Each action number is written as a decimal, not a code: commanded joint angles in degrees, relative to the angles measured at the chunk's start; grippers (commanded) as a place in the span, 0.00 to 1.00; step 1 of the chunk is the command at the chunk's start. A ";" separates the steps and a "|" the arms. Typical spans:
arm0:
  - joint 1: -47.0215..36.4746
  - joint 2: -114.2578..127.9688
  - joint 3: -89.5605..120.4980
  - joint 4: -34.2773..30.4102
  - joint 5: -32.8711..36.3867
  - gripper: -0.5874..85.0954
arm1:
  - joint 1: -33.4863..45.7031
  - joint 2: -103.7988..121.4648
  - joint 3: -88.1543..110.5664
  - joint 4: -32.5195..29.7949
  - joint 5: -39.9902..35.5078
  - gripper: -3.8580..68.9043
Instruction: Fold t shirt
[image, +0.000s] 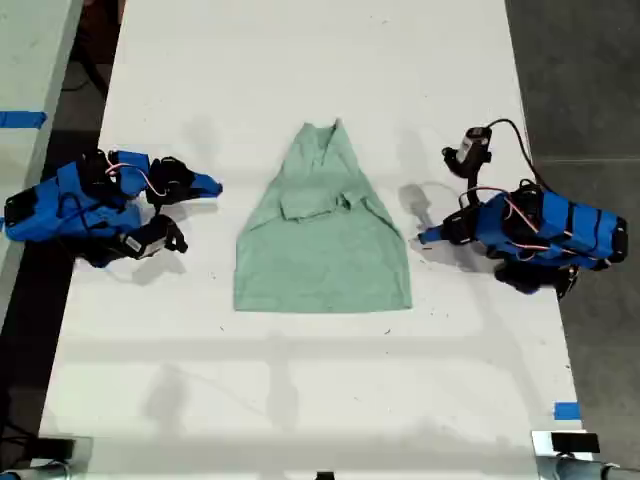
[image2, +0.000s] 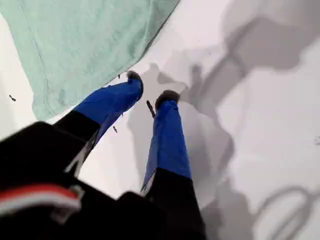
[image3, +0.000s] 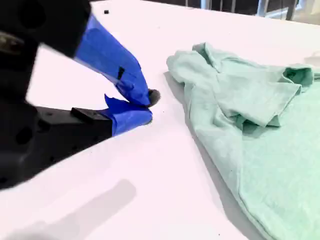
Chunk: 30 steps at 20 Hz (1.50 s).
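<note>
T shirt (image: 322, 240) lies untouched between two empty grippers. My first gripper (image2: 150, 97), jaws slightly parted, hovers beside its lower corner; my second gripper (image3: 142, 107), jaws nearly closed, rests near a sleeve. Sleeves look folded inward on the white tabletop (image: 300, 60); next likely comes folding hem toward collar.

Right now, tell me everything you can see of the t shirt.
The t shirt is a pale mint-green, plain, soft-looking cloth lying flat on the white table, collar toward the exterior view's top, hem toward its bottom. Both sleeves look folded inward over the chest, leaving a shape that narrows toward the collar. It is lightly wrinkled. Neither hand touches it: my first hand and my second hand sit beside it, apart.
</note>
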 joint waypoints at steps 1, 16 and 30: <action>0.97 0.44 2.55 0.09 -0.88 0.00 | -1.93 0.62 2.99 -1.85 13.97 0.13; 0.26 0.44 2.55 0.09 -0.79 0.00 | -14.24 -27.07 -14.50 -21.36 29.09 0.03; 0.70 0.44 2.55 0.09 -0.97 0.00 | -24.70 -76.90 -37.18 -28.30 54.05 0.53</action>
